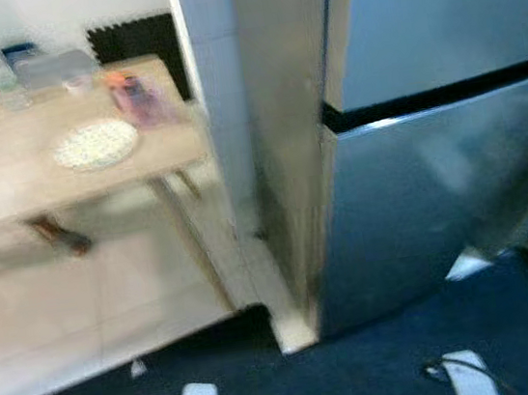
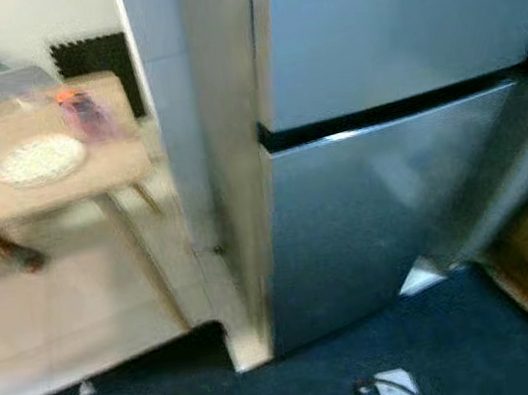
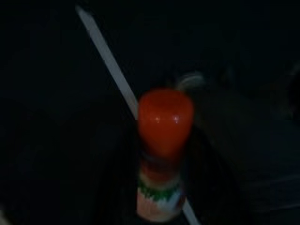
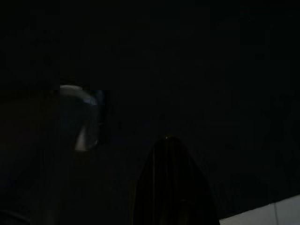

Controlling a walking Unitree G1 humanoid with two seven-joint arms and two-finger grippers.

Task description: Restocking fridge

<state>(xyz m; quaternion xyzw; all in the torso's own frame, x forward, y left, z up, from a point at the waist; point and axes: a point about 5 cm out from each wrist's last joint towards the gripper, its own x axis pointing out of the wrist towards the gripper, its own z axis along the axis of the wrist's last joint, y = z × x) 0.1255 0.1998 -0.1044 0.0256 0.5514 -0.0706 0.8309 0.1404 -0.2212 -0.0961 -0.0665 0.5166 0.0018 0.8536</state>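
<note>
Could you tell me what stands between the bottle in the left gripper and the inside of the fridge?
The fridge's doors are shut, so they bar the way for the orange-capped bottle held in the left gripper. A door must be opened first. Nothing visible lies on the blue floor before it.

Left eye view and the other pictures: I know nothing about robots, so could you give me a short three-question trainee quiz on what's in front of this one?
1. True or false: both doors of the tall silver fridge are shut.
2. What lies on the light wooden table?
A. a round pale plate
B. a laptop
C. a frying pan
3. Fill in: the small bottle close up in the left wrist view has a ___ cap.

Key: 1 true; 2 A; 3 red.
</note>
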